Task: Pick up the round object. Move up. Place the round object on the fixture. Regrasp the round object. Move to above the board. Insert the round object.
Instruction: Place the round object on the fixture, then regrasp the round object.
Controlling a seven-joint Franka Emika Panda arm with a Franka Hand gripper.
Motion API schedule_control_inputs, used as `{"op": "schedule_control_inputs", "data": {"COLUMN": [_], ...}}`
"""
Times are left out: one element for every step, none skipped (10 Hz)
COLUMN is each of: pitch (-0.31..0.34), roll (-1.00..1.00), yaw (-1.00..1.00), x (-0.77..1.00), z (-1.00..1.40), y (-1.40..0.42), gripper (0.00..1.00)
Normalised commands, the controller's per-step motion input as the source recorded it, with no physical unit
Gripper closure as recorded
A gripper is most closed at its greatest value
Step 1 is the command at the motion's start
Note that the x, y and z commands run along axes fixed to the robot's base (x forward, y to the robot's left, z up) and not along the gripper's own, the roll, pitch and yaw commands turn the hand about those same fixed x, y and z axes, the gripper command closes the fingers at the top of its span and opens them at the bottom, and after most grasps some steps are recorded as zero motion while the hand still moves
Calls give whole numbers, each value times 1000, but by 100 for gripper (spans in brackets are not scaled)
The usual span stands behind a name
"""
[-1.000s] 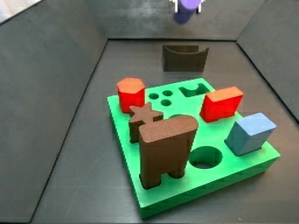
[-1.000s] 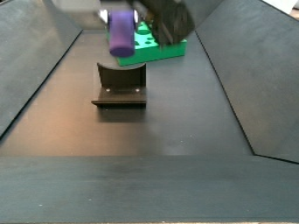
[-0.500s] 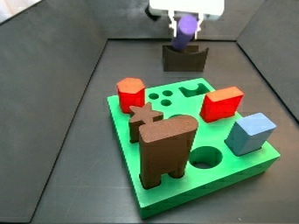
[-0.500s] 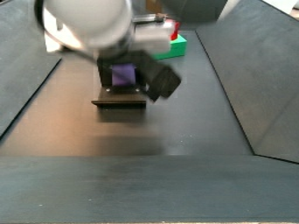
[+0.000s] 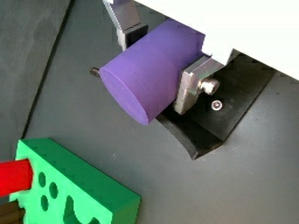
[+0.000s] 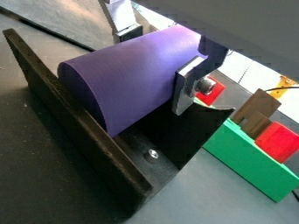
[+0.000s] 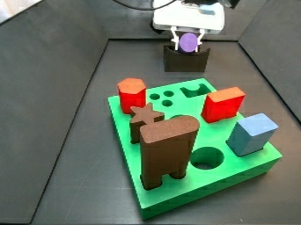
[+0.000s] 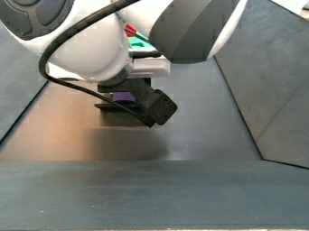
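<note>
In a side view, the white gripper (image 7: pixel 188 39) is at the far end of the floor, directly above the dark fixture (image 7: pixel 185 59). A purple round object (image 7: pixel 188 40) sits between its fingers, low against the fixture. The green board (image 7: pixel 194 154) lies nearer, well apart.

Purple cylinder (image 5: pixel 146 74): smooth, matt, plastic-looking, with an even sheen in both wrist views.
Gripper (image 5: pixel 160 54): at the fixture, closed on the purple cylinder; its fingers (image 6: pixel 191 81) are flat, brushed silver metal.
Fixture (image 6: pixel 82 140): dark, matt, plate-like, with a small shiny screw head in its face.
Green board (image 7: pixel 200 189): matt, plastic-looking, evenly coloured.
Brown block (image 7: pixel 165 152): dull, matt.
Red block (image 7: pixel 223 104): smooth, slightly glossy.
Blue block (image 7: pixel 253 133): smooth, matt.
Floor (image 7: pixel 70 167): dark grey, matt, faintly reflective.
</note>
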Motion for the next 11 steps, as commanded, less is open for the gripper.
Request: {"op": "schedule_control_inputs", "data": {"pitch": [-77,-77,0,0,44,44,73,87,112,119,113], "roll": [-143,-143,0,0,60,60,58,56,51,47,42], "yaw": [-56,-37,0,0,113,113,79,61,20,-4,-25], "x": [76,77,0,0,0,0,-31,-39,-43,-39,-37], "z": [-216,-215,-167,0,1000,1000,1000,1000,1000,917,738], "y": [41,38,-500,0,0,0,0,-1,0,2,5], "gripper": [100,100,100,0,0,0,0,0,0,0,0]}}
